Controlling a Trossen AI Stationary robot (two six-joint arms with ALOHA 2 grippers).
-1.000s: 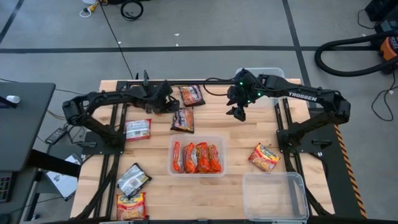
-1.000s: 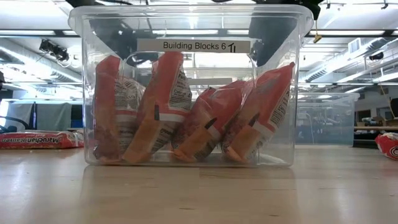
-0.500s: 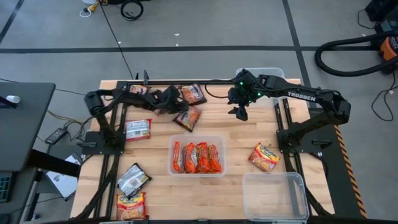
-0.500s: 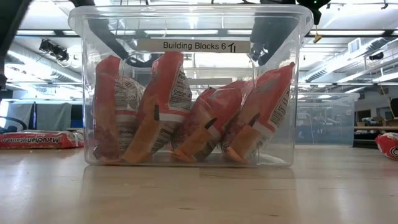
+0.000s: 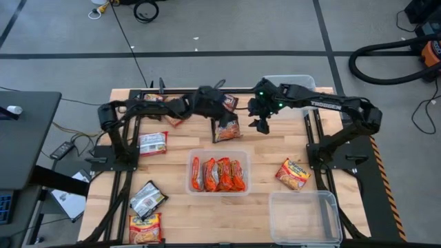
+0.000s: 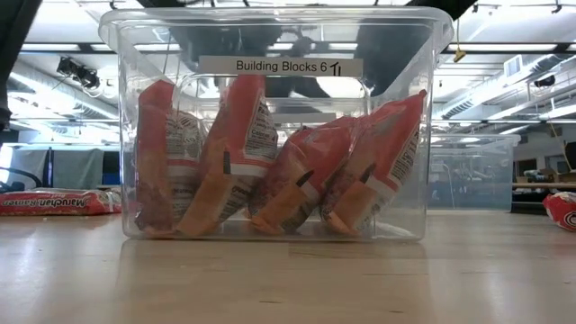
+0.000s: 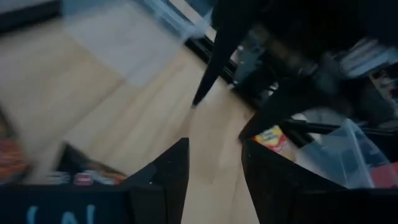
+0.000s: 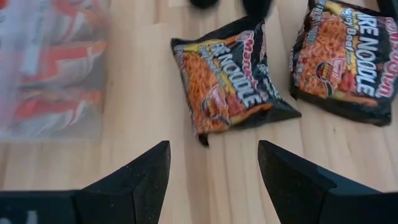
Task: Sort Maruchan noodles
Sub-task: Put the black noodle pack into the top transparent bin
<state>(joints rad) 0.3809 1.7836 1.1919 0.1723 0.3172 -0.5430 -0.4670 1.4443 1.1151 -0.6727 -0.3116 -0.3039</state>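
Two dark Maruchan noodles packets lie flat on the table near its far edge: a nearer one (image 5: 227,129) (image 8: 230,81) and a farther one (image 5: 231,102) (image 8: 348,62) (image 7: 87,174). My left gripper (image 7: 214,180) (image 5: 217,114) is part open in the air, well above the nearer packet, with bare wood showing between its fingers. My right gripper (image 5: 260,125) (image 8: 211,180) hovers open just right of that packet and touches nothing. Several orange packets (image 5: 219,174) (image 6: 270,171) stand on edge in the middle clear bin (image 5: 189,172). My left gripper's fingers (image 8: 258,6) are well clear of the nearer dark packet, which lies flat on the table. No finger touches it.
An empty clear bin (image 5: 303,215) sits at the near right and another (image 5: 289,83) at the far right. Loose packets lie at the right (image 5: 293,173), at the left (image 5: 153,142) and at the near left (image 5: 148,198) (image 5: 145,227). Bare wood lies between the dark packets and the middle bin.
My left gripper has swept along the far side toward the table's right edge, rolling as it went. The nearer dark packet has slid right with it across the table and turned about; it now lies closer to my right gripper.
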